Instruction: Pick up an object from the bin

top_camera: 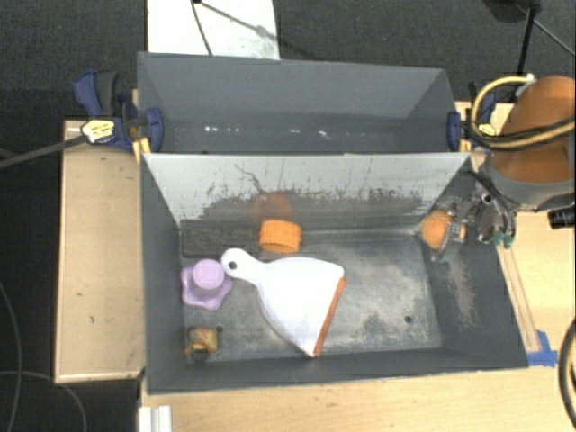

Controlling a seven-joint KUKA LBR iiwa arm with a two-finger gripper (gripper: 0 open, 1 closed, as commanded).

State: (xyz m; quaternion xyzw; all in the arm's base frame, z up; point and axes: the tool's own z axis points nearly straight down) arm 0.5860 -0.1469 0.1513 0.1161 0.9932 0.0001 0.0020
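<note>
Looking down into the grey metal bin (297,180), we find the gripper (453,230) low at the right wall, close to the far right corner of the floor. The arm (538,129), with its orange cover and looped cables, comes in over the bin's right rim. A small round orange piece (434,232) sits right at the gripper's tip, at the foot of the right wall where it meets the far wall. We cannot tell whether the gripper is open or closed, nor whether the piece is clasped or simply lies against it; the two appear to touch.

We count four other things, all well apart from the gripper. A short orange cylinder (280,235) stands by the far wall, a little left of the middle. Just in front of it a white scoop with an orange edge (295,297) lies flat across the middle of the floor, its rounded handle end pointing towards the left wall and its wide mouth towards the right wall. A lilac plastic piece (204,284) rests beside that handle, near the left wall. A small brown and gold item (202,341) lies in the near left corner.
</note>
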